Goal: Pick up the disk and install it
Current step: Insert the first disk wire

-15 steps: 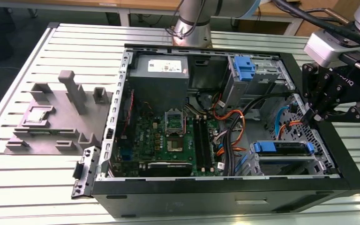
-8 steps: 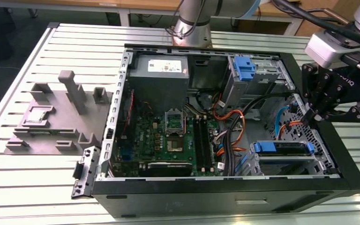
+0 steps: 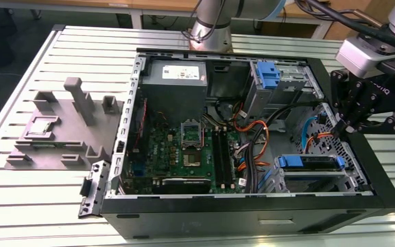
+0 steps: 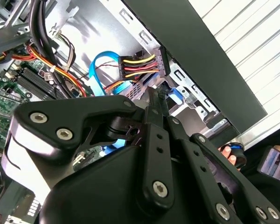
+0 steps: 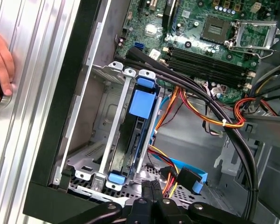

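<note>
Evidently shut and empty: claw [image 3: 352, 129] with both fingers pressed together and nothing between them, seen tip-on in both wrist views [image 5: 151, 185]; hangs over the case [image 3: 252, 216] rim at about 3 o'clock of the exterior view, fingertips dipping just inside the opening.

Disk [image 3: 310, 163] at roughly 7 o'clock from the claw in the exterior view, near but not touching; sits on edge in the cage [image 3: 321, 181] at the case's 5 o'clock corner, blue rails showing on top; long axis from 9 to 3 o'clock in that view. Looks seated rather than loose, though depth in the slot is hard to judge; in the first wrist view lies between the cage's silver walls [image 5: 117, 116], dark body [image 5: 130, 149] below the blue tab, pointing lengthwise toward the fingertips.

Loose cables [image 5: 224, 123] close beside the cage, orange, yellow and black, running between it and the board [image 3: 183, 149]; blue flat cable near the fingertips too.

Person's hand [image 5: 0, 60] on the table [image 3: 60, 206] outside the case wall, well apart from disk and claw.
</note>
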`<state>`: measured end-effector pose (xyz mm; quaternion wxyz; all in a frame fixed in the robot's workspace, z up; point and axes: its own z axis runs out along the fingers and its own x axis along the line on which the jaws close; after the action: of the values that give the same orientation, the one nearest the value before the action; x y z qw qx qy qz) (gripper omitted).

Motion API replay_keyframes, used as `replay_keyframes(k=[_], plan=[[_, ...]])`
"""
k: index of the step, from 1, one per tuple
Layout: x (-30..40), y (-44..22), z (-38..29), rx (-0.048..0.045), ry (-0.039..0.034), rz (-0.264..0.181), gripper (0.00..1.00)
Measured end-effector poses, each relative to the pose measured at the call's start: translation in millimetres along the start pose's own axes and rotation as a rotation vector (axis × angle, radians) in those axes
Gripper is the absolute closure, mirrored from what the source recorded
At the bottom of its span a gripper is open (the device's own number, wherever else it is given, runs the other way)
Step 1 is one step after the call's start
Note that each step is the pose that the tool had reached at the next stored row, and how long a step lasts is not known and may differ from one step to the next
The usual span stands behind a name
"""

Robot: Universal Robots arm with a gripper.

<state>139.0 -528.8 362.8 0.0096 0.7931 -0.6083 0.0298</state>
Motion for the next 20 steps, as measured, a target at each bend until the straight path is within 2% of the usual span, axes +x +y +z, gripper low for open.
replay_keyframes(k=[9, 20], plan=[[-0.7, -3.7, 0.1, 0.0017, -0.0004, -0.030, 0.88], [-8.6, -14.4, 0.9, -0.0006, 0.0079, -0.031, 0.88]])
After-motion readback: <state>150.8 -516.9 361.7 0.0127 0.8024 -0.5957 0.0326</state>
